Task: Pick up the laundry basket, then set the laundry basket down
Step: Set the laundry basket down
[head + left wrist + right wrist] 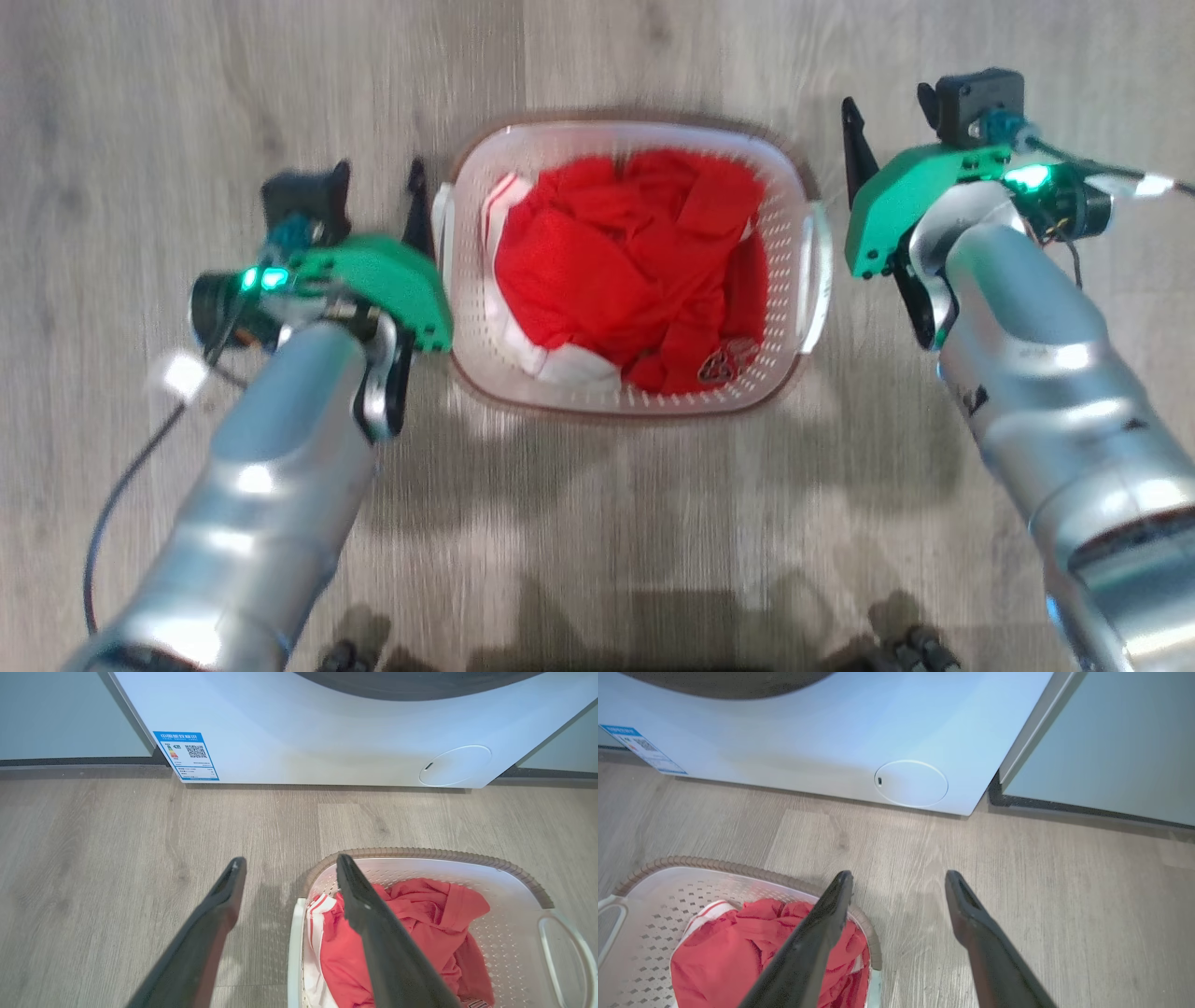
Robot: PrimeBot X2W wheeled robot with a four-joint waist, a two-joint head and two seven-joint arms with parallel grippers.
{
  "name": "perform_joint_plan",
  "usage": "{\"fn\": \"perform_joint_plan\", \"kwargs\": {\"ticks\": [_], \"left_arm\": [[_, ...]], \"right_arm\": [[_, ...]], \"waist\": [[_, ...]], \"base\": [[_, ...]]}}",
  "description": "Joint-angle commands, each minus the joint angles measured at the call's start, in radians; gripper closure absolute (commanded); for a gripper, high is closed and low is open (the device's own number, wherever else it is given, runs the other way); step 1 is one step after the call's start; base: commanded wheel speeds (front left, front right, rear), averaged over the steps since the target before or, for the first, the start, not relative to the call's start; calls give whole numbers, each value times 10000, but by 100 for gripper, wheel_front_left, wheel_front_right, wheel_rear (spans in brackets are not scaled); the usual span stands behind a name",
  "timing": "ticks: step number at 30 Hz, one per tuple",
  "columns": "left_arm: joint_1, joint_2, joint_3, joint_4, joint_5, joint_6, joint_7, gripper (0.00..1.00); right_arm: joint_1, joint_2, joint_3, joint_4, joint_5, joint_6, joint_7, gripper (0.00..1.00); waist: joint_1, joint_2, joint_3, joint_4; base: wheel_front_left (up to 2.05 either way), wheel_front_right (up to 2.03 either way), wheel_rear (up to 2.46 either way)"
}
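Observation:
The laundry basket (782,168), white and perforated with a brown rim, stands on the wooden floor between my arms, with red and white clothes (635,261) inside. My left gripper (417,191) hangs open just beside its left handle (439,229). In the left wrist view that gripper (289,861) straddles the basket's near edge (295,952) from above, one finger over the floor and one over the clothes. My right gripper (854,140) is open beside the right handle (820,271). In the right wrist view its fingers (899,875) spread over the basket's brown rim (714,864) and the floor.
A white washer (327,742) stands on the floor beyond the basket, with a blue label (189,756) and a round service flap (910,784). Pale cabinet panels (1111,742) flank it. My base wheels (915,644) show at the head view's bottom edge.

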State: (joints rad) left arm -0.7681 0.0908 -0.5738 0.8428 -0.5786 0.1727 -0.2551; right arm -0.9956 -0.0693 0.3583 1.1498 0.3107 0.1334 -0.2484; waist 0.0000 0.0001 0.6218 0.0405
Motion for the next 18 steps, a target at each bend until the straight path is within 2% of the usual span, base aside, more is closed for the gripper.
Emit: {"fn": "perform_joint_plan", "kwargs": {"ticks": [1,9,18], "left_arm": [[336,375,486,-407,252,45,-65,0],[2515,279,2452,-2655,2033,-245,-66,0],[4896,-35,3838,-4910,3449,-549,-66,0]], "right_arm": [[606,191,-51,-402,-212,-27,-129,0],[2533,191,-1320,-2994,-1101,-27,-132,0],[4923,191,-1895,-5334,-1133,-27,-133,0]], "waist": [[0,-1,-573,-159],[0,-1,-2205,-263],[0,-1,-3917,-337]], "base": [[0,0,0],[0,0,0],[0,0,0]]}}
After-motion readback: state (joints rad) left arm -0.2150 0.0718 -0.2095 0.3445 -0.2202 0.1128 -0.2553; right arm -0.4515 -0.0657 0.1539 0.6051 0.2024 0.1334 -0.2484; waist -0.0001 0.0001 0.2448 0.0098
